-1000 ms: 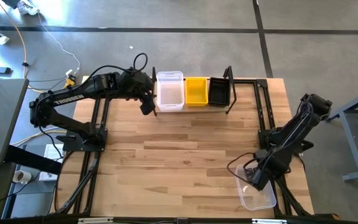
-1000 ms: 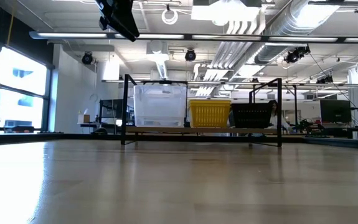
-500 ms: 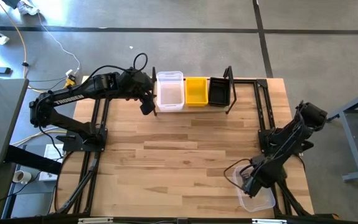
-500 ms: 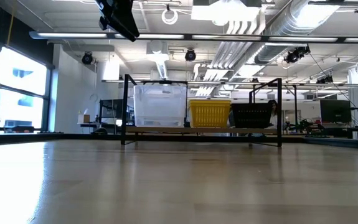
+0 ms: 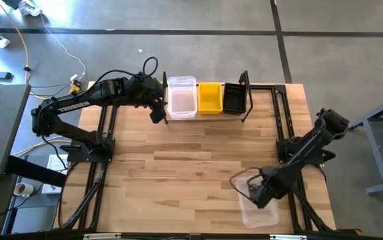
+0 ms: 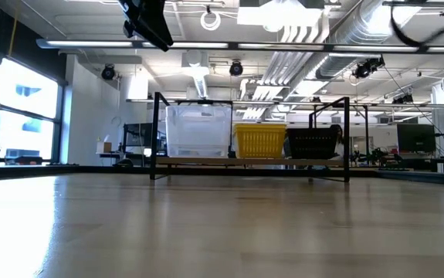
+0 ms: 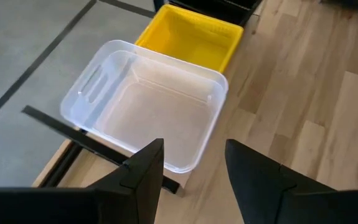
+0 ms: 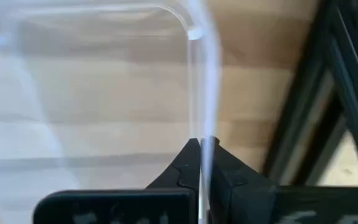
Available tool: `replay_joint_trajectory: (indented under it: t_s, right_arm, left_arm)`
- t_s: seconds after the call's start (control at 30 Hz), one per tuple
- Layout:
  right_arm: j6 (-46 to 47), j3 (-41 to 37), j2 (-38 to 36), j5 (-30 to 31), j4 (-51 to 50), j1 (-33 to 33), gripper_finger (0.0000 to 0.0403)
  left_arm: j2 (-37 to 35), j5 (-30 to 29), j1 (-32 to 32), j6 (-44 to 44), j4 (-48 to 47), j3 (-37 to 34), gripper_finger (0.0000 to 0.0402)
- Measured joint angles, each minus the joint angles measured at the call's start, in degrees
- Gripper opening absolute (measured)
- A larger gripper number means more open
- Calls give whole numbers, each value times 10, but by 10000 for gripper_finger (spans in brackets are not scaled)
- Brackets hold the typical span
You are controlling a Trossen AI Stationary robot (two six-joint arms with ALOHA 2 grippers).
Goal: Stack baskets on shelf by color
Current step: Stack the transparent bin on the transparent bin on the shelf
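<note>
On the shelf [image 5: 208,113] at the table's far edge stand a clear basket [image 5: 181,97], a yellow basket [image 5: 210,98] and a black basket [image 5: 234,98] side by side, bottoms on the plank [image 6: 249,162]. My left gripper [image 7: 194,168] hovers open above the shelf's left end, just left of the clear basket [image 7: 147,106]. Near the table's near right corner my right gripper [image 5: 261,193] is shut on another clear basket [image 5: 258,207]. My right gripper pinches a thin wall of the clear basket at its top edge [image 8: 202,144], one finger inside and one outside. The wall runs on from the fingers to a corner [image 8: 194,32]. Whether the basket's bottom touches the table, I cannot tell.
Black rod frames [image 6: 157,135] stand upright at both shelf ends. The table's black side frame [image 8: 334,112] runs close beside the held basket. Bare wood tabletop [image 5: 191,167] spreads between the shelf and the near edge.
My right gripper has gone toward the table's left edge, and the clear basket has moved left along with it, away from the near right corner. My left arm has kept still.
</note>
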Motion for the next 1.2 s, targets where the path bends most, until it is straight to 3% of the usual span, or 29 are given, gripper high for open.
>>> replay_joint_trajectory:
  t_s: [0.37,0.73,1.2]
  right_arm:
    - [-38,90,0,245,-42,-103,0]
    - [-126,95,4,392,-5,-211,0]
    - [-356,95,66,411,223,-314,0]
  left_arm:
    - [0,7,-77,20,0,0,161]
    - [0,0,-218,17,3,0,161]
    - [30,-37,-362,-45,5,0,161]
